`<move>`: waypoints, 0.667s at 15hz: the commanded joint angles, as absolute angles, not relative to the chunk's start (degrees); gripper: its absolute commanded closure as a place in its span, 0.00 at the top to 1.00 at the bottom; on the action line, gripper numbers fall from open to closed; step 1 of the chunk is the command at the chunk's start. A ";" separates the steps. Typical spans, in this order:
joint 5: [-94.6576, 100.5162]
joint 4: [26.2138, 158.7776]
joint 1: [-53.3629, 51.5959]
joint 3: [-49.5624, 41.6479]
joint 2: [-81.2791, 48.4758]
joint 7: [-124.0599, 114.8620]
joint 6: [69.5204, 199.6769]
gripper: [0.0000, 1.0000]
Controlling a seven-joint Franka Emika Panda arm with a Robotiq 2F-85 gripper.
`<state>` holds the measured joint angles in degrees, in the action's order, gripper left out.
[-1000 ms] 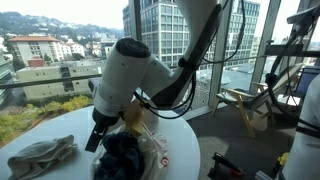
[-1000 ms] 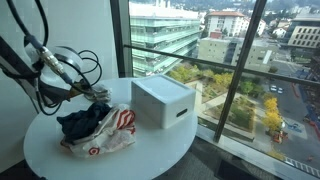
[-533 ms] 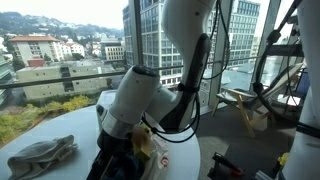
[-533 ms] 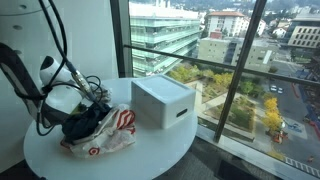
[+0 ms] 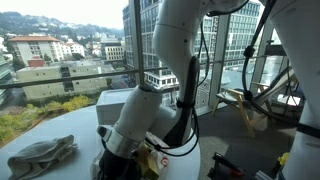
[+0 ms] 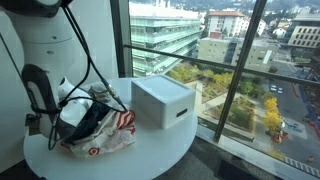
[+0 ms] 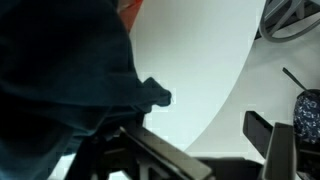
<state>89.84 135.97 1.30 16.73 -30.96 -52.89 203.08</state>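
In the wrist view my gripper (image 7: 205, 150) is released. Its two dark fingers (image 7: 272, 142) stand wide apart at the lower edge with nothing between them, only the table's edge and the pale floor beyond it behind the gap. The dark blue cloth (image 7: 60, 70) fills the left and upper part of this view, just beside my left finger. A sliver of red from the plastic bag (image 7: 128, 8) shows above it, and a curved grey frame (image 7: 292, 15) lies in the far corner.

In an exterior view my white arm (image 5: 150, 105) bends down low over the table (image 5: 60, 125). The dark blue cloth (image 5: 125, 168) lies under my wrist on the printed plastic bag (image 5: 157, 160). The grey cloth (image 5: 40, 155) rests well apart from it, and a white box (image 5: 115, 97) stands behind my arm.

In an exterior view my arm (image 6: 45, 40) hides the fingers. The dark blue cloth (image 6: 85, 122) sits bunched on the bag (image 6: 118, 125), near the white box (image 6: 162, 100).
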 commanded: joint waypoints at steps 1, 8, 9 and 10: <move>98.17 132.24 0.59 16.30 -34.49 -59.88 208.25 1.00; 99.61 126.70 -3.34 12.94 -35.86 -65.95 199.01 1.00; 98.43 126.73 -3.15 13.52 -34.40 -64.62 195.49 1.00; 97.80 126.45 -3.10 13.97 -33.52 -64.37 192.82 1.00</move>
<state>99.67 127.66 -2.07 13.73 -37.06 -64.53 199.03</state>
